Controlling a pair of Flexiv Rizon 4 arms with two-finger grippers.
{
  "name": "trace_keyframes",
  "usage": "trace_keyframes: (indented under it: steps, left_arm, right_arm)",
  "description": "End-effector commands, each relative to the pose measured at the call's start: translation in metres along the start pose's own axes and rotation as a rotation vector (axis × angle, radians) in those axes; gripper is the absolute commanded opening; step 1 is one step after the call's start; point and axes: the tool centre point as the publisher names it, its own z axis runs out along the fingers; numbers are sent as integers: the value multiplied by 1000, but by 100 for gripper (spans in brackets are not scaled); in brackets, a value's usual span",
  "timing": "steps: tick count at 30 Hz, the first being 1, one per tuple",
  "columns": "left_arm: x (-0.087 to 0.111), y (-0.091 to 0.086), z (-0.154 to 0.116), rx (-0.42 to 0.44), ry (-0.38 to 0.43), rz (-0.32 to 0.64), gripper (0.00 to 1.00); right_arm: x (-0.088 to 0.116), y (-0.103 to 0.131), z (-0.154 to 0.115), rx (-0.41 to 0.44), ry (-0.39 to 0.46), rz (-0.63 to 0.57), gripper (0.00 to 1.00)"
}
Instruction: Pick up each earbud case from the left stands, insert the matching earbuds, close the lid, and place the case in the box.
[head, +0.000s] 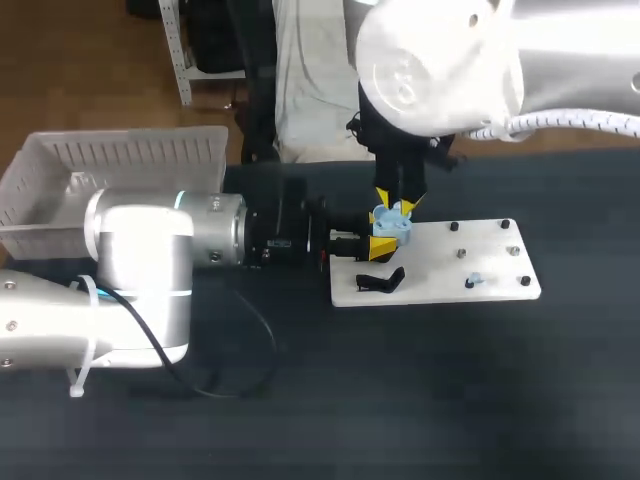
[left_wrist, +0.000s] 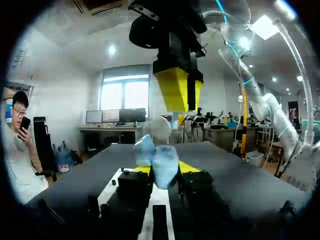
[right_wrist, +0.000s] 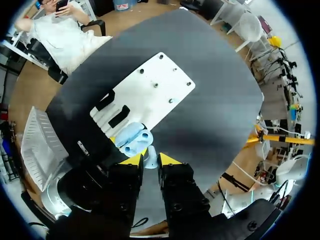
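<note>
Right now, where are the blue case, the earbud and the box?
case (head: 391, 222), head view, its blue body
earbud (right_wrist: 150, 159), right wrist view, its white body
box (head: 130, 150), head view, its far wall

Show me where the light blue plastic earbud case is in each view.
Head view: light blue plastic earbud case at the flat white pegged board's left end, between both arms' fingers.
Left wrist view: between its own fingers, over the board.
Right wrist view: just ahead of its own fingers, which pinch a white earbud, beside the board.
Shared landmark: the white board.
</note>
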Motion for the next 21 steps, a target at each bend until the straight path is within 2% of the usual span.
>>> trace_keyframes:
  steps: [1,21]
  left_arm:
    - [0,0,1,-1,2,-1,0]
    - [0,0,1,-1,2,-1,0]
  right_arm:
    - [2,5,2,13,-2,2,0]
    - [2,10,11,21,-1,10,0]
